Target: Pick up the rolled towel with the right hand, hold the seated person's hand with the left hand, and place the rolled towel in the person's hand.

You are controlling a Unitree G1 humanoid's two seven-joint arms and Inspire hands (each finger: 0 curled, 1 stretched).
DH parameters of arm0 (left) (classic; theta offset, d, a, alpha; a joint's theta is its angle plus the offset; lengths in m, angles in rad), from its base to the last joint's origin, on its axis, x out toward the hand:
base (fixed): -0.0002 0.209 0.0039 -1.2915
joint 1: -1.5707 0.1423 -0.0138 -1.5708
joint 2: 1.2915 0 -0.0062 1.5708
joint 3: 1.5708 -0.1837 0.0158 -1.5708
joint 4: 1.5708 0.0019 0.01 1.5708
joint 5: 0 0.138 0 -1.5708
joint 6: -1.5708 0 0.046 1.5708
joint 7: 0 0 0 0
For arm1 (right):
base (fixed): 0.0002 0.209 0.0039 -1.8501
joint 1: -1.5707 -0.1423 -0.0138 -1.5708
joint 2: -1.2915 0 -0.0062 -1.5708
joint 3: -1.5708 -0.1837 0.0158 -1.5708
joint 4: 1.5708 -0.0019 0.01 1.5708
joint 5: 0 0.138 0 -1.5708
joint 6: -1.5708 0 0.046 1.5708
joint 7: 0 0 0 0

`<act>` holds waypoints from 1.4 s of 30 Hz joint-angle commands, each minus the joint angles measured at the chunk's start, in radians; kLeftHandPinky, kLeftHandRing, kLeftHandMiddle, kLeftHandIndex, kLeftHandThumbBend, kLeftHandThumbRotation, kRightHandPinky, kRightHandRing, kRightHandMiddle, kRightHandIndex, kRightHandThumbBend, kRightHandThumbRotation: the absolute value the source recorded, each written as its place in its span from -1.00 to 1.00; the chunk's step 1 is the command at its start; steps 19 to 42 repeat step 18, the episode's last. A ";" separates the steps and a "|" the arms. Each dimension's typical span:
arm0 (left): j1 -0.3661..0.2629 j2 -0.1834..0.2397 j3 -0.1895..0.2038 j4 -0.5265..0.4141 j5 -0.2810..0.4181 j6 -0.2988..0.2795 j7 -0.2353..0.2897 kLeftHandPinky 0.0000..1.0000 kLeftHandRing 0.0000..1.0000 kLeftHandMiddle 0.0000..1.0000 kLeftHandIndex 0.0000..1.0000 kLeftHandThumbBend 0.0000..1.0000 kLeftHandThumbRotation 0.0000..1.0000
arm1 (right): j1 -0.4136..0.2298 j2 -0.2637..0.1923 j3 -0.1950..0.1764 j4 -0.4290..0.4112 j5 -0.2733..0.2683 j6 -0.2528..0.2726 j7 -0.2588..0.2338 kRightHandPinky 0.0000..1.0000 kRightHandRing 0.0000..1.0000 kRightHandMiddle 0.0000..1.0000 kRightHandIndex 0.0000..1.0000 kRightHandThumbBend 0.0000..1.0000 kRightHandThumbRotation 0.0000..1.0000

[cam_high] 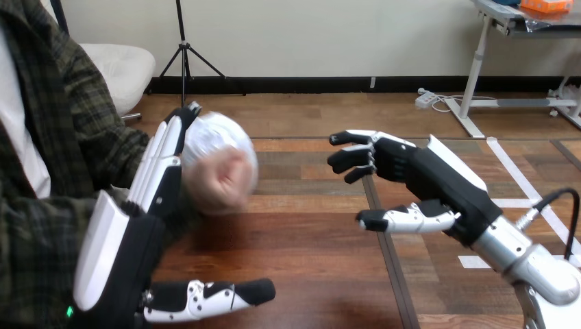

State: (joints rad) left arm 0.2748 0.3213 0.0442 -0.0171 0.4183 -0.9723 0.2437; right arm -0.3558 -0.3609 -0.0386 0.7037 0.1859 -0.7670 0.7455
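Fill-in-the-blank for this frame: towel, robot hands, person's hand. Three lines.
1. The person's hand grips the rolled towel, which is ____ in colour.
2. The robot's right hand is open and holds ____.
3. The robot's left hand stands with straight fingers beside the person's hand, at the view's ____ side.
Missing: white; nothing; left.

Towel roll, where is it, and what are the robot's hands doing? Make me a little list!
rolled towel: white, inside the person's hand
person's hand: closed round the towel, over the table
left hand: fingers straight, lying against the person's hand
right hand: empty, fingers relaxed, apart from the towel
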 commanded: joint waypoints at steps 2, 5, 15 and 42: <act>-0.028 -0.006 -0.078 0.082 -0.143 -0.067 -0.050 0.88 1.00 1.00 1.00 1.00 0.09 | 0.000 -0.012 -0.032 -0.076 0.053 -0.009 0.006 0.41 0.53 0.53 0.65 0.83 -0.11; -0.026 -0.002 -0.111 0.106 -0.198 -0.092 -0.088 0.95 1.00 1.00 1.00 1.00 0.01 | 0.015 -0.014 -0.035 -0.082 0.057 -0.019 0.008 0.43 0.54 0.54 0.66 0.82 -0.11; -0.004 -0.030 -0.216 0.142 -0.350 -0.116 -0.189 1.00 1.00 1.00 1.00 1.00 -0.01 | 0.069 -0.003 -0.049 -0.123 0.076 -0.013 -0.010 0.45 0.53 0.53 0.65 0.89 -0.05; 0.000 -0.045 -0.252 0.151 -0.419 -0.111 -0.225 1.00 1.00 1.00 1.00 1.00 -0.04 | 0.088 0.006 -0.051 -0.139 0.088 -0.006 -0.018 0.46 0.53 0.53 0.65 0.92 -0.04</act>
